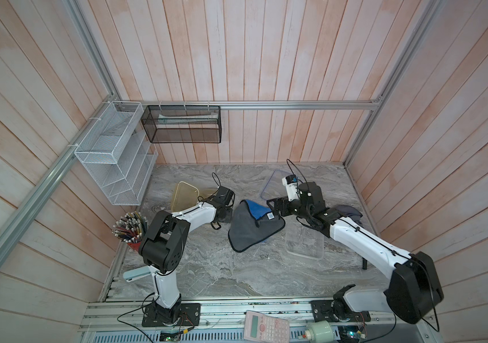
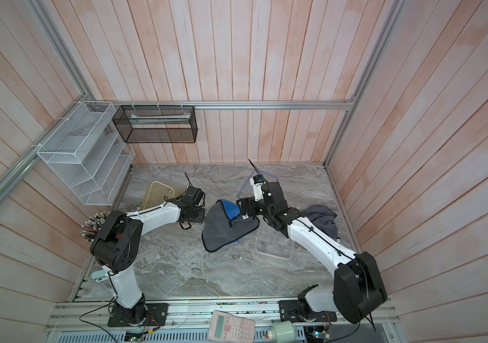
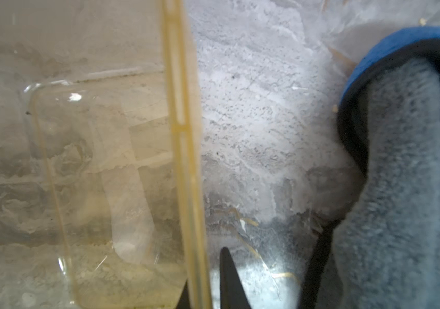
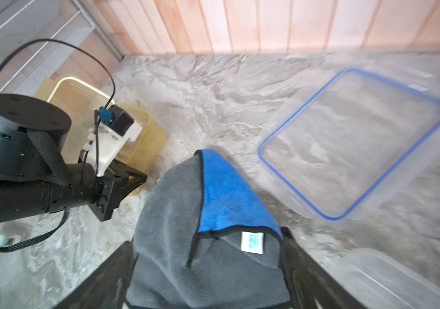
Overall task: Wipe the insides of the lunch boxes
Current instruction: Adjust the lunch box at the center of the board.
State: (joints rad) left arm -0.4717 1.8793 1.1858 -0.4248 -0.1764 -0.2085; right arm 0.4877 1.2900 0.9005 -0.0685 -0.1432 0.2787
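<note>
Small yellow lunch box (image 4: 143, 144), 1 of 2, far left on table (image 1: 207, 267), wall pinched in closed left gripper (image 3: 204, 270), to be held steady; large clear lunch box (image 1: 305, 246), near right; right gripper (image 4: 205, 240), jaws wide high above grey-blue cloth (image 4: 170, 214), should bunch it firmly.

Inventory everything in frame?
translucent yellow plastic lunch box: 1, yellow, back left
yellowish lid: 1, yellow, beside it
clear lunch box: 1, clear, right
blue-rimmed clear lid: 1, clear, back right
grey and blue cloth: 1, grey/blue, centre
navy cloth: 1, navy, right edge
white wire rack: 1, white, left wall
black mesh basket: 1, black, back wall
red pencil cup: 1, red, left edge
pink calculator: 1, pink, front rail
pale green cylinder: 1, green, beside calculator
left hand: 1, black, shut on yellow box
right hand: 1, black, open above centre cloth
</note>
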